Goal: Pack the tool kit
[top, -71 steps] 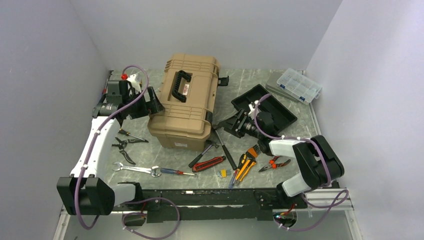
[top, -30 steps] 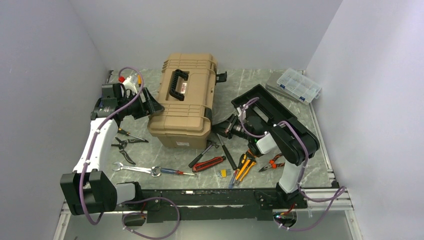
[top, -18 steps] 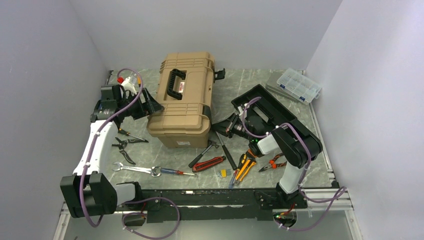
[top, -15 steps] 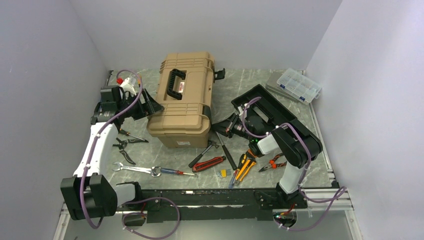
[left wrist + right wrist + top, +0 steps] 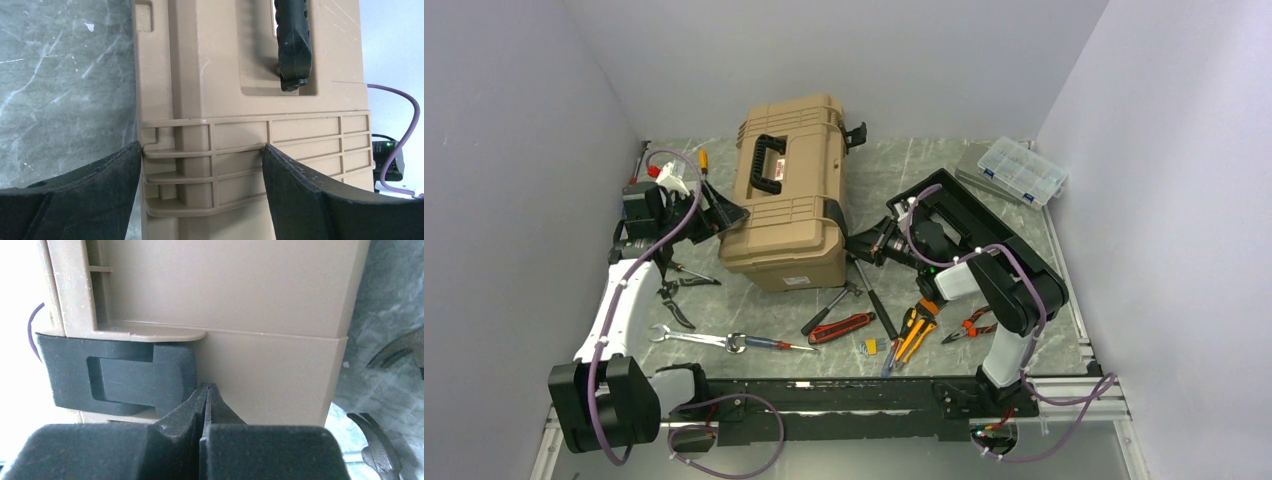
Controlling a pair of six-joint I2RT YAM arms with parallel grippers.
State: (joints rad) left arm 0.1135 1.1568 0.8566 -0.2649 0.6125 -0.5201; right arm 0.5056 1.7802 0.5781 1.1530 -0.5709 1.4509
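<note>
Tan toolbox (image 5: 789, 190), lid down, standing slightly askew on the counter (image 5: 904, 170) toward the rear, between the two arms. Left tool (image 5: 729, 215) spread wide, its fingertips (image 5: 125, 165) at the ribbed near-left corner of the box, clasping nothing. Right tool (image 5: 856, 245) fully closed and empty, its tip touching the box's right wall just beside a black latch (image 5: 120, 377). A wrench (image 5: 696, 339), hammer (image 5: 829, 305) and pliers (image 5: 914, 330) lie loose in front of the box. A black tray (image 5: 974, 215) sits to its right, partly behind the right arm.
</note>
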